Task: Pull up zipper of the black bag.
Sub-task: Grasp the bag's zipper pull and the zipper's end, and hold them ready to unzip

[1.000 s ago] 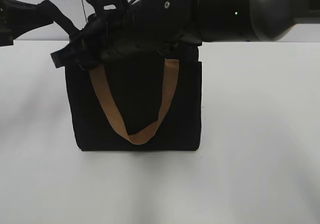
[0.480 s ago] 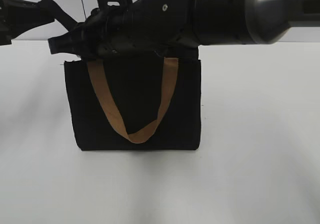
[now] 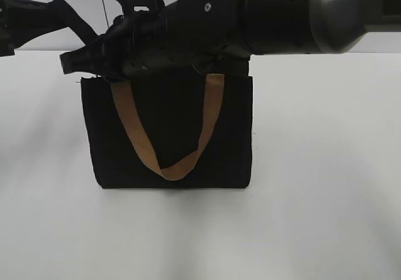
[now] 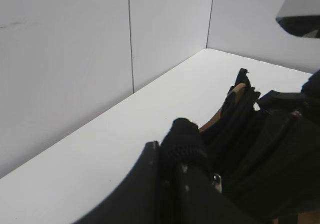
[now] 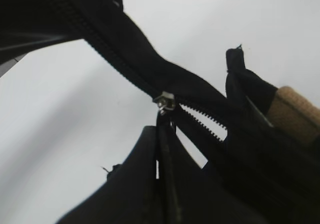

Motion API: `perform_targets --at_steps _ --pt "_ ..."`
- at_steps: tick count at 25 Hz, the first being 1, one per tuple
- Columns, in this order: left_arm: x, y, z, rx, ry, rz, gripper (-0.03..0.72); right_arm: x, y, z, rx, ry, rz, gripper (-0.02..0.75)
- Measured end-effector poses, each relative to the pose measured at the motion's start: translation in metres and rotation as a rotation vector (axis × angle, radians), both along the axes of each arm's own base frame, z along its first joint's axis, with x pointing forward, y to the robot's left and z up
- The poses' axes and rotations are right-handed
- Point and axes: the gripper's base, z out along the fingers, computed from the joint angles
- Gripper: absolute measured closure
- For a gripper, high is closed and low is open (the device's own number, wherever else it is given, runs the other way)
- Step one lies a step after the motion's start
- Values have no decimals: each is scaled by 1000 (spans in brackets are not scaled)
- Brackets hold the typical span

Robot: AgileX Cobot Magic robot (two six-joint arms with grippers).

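Silver zipper hangs tab-down on the diagonal zip line, pinched in the closed right hand.

Bright, even light; soft shadows on the white table; near arm parts blurred, black fabric lacks detail.

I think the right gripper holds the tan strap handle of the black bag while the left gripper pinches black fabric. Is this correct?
Not quite. The right wrist view shows the right gripper shut on the zipper pull of the black bag, not the tan strap handle. The left gripper does pinch black fabric.
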Motion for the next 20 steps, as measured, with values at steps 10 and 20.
perform_targets --at_steps 10,20 --pt "2 2 -4 20 54 33 664 -3 -6 26 0 46 55 753" --pt "-6 7 -3 114 186 106 665 18 -28 50 -5 93 62 753"
